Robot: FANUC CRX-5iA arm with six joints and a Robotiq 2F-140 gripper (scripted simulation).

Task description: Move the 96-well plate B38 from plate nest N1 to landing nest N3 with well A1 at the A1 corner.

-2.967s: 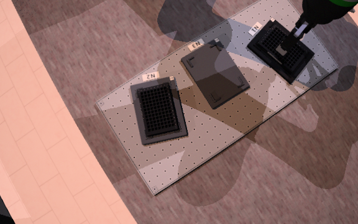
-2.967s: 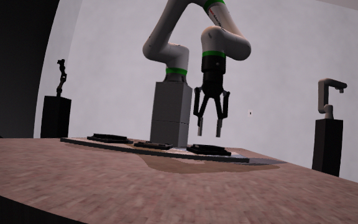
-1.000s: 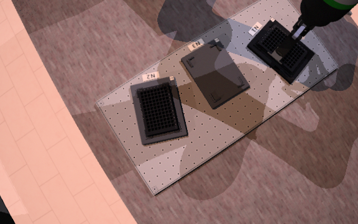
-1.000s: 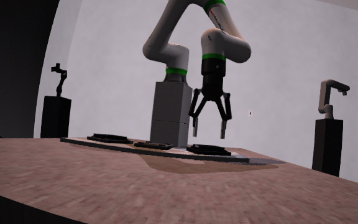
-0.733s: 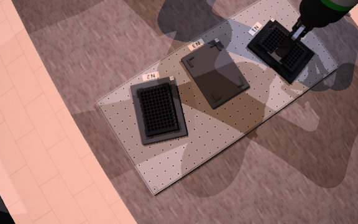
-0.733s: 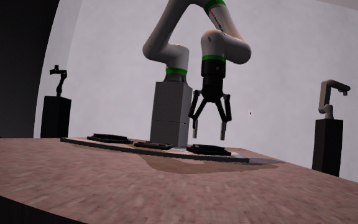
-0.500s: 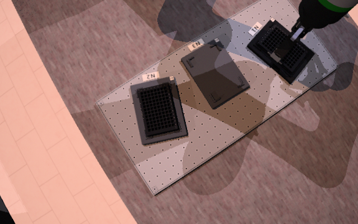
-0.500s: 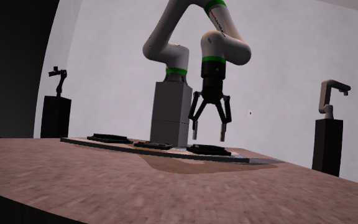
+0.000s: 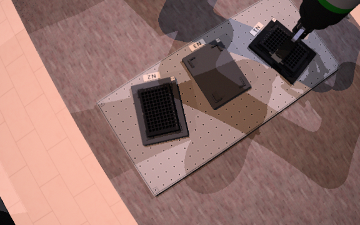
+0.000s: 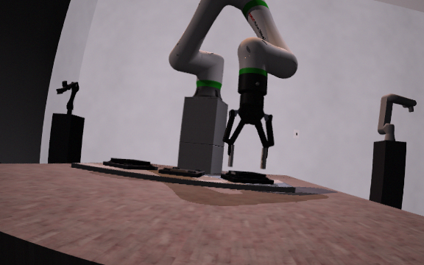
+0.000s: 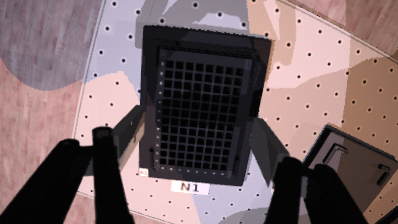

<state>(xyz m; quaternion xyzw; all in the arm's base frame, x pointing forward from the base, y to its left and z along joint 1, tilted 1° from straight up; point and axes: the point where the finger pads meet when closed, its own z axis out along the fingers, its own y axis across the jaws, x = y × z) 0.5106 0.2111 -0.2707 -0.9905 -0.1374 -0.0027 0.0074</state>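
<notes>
In the top view all three nests are seen together on the perforated deck (image 9: 167,162): plate nest N2 (image 9: 137,120) with plate B83 (image 9: 159,110) seated in it, landing nest N3 (image 9: 215,75) holding nothing between its corner locators, and plate nest N1 (image 9: 295,75) with plate B38 (image 9: 275,39) lying in it. The deck labels are read upside down in that view, whereas in the wrist view the N1 label (image 11: 188,187) is read upright, just in front of the nest. The height of the hand (image 10: 246,156) above the plate is shown only in the exterior view, where the fingertips (image 10: 263,162) are seen hanging clear above B38, apart from it. In the wrist view the well grid of B38 is seen from straight above, framed by the nest's raised rim, with a small marker at its near left corner; the two pads (image 11: 131,132) are seen flanking the plate's long sides, and a corner of N3 is caught at the lower right. The arm (image 10: 205,40) is raised from a grey pedestal (image 10: 201,132) behind the deck, is bent over at the elbow, and its wrist is pointed straight down over N1. The hand is spread and nothing is held in it. The deck is carried on a brown wood-grain surface (image 10: 124,221).
</notes>
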